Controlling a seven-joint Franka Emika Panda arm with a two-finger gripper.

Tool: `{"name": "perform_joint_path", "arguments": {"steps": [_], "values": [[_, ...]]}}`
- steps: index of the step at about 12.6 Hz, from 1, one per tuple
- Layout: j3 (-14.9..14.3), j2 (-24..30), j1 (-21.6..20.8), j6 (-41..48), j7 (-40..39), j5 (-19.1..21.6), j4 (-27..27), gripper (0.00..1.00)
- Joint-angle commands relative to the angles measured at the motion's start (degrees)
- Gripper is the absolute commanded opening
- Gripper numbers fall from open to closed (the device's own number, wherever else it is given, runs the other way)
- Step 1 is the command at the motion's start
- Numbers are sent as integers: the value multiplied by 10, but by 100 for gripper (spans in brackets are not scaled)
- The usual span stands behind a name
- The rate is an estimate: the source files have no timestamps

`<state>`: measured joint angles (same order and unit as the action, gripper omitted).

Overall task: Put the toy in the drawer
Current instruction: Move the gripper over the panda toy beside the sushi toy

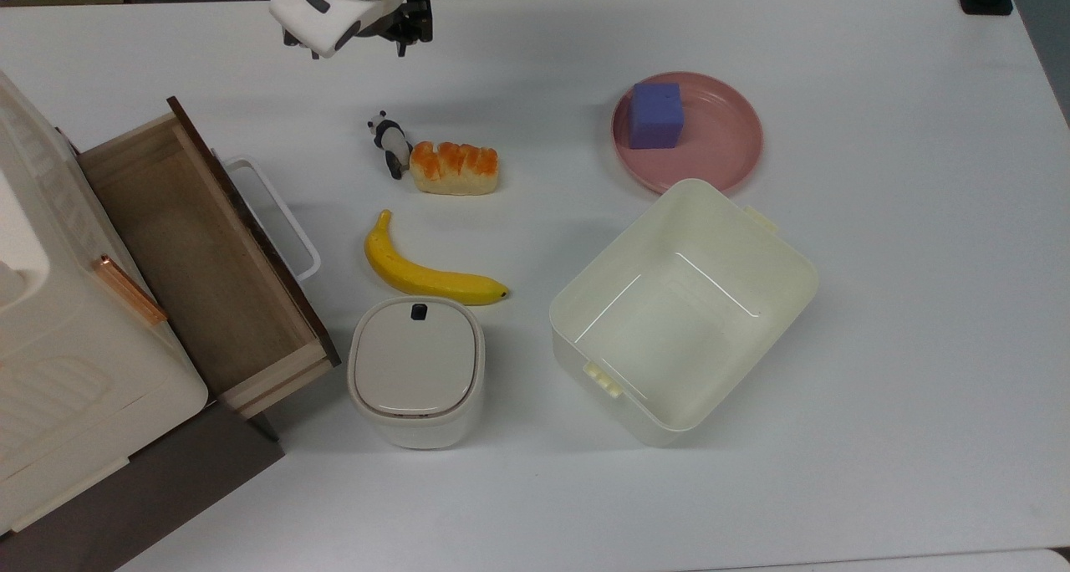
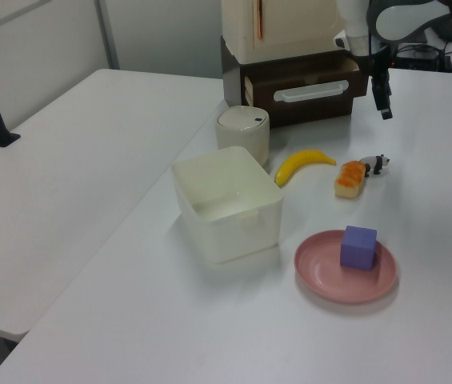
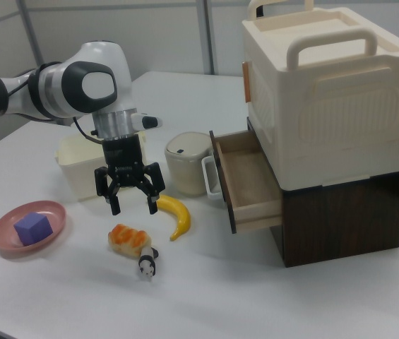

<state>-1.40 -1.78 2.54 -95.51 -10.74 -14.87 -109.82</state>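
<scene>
— What's on the top view's left?
— The drawer (image 1: pixel 201 254), pulled open, with a bin (image 1: pixel 415 371) just past its front corner.
— And the toy?
— The toy (image 1: pixel 389 143) lies on the table (image 1: pixel 878 346), touching the bread's (image 1: pixel 454 167) left end, above the banana (image 1: pixel 426 273).
— The gripper?
— The gripper (image 3: pixel 133 205) hangs above the table near the toy, fingers spread wide, holding nothing.
— Further right?
— A tub (image 1: pixel 681 308), and a plate (image 1: pixel 727 150) with a block (image 1: pixel 656 114).
</scene>
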Motion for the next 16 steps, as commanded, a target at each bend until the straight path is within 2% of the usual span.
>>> {"name": "perform_joint_path", "arguments": {"steps": [1,12,16], "values": [[-4,13,-3,-12,-10,-8,-12,100],[-4,14,0,-13,-9,-6,-16,100],[-4,-2,-2,-12,-8,-6,-26,100]]}}
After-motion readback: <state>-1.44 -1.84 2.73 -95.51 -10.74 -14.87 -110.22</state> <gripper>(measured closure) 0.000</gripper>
